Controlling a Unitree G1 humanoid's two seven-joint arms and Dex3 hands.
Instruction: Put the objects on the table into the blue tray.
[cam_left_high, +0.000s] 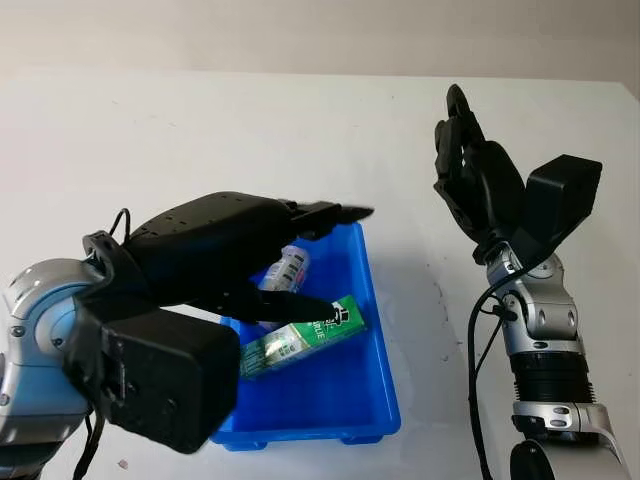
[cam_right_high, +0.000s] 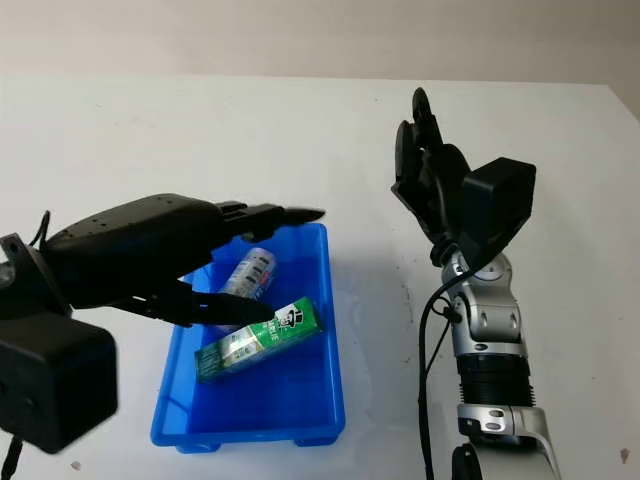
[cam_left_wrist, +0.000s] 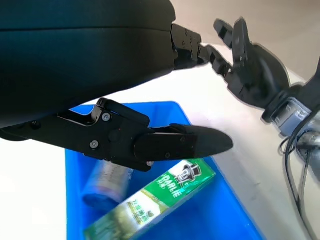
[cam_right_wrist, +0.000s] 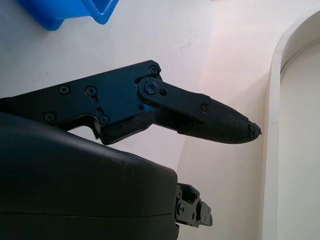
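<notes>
The blue tray (cam_left_high: 378, 350) sits on the white table in front of me. Inside it lie a green toothpaste box (cam_left_high: 300, 338) and a small bottle with a white label (cam_left_high: 285, 268); both also appear in the left wrist view, the box (cam_left_wrist: 155, 200) and the bottle (cam_left_wrist: 102, 181). My left hand (cam_left_high: 320, 255) hovers over the tray, open and holding nothing. My right hand (cam_left_high: 465, 150) is raised above the table to the right of the tray, open and holding nothing.
The white table (cam_left_high: 200, 140) stretches bare behind and beside the tray. A corner of the blue tray (cam_right_wrist: 75, 12) appears in the right wrist view, along with a curved white edge (cam_right_wrist: 275, 100).
</notes>
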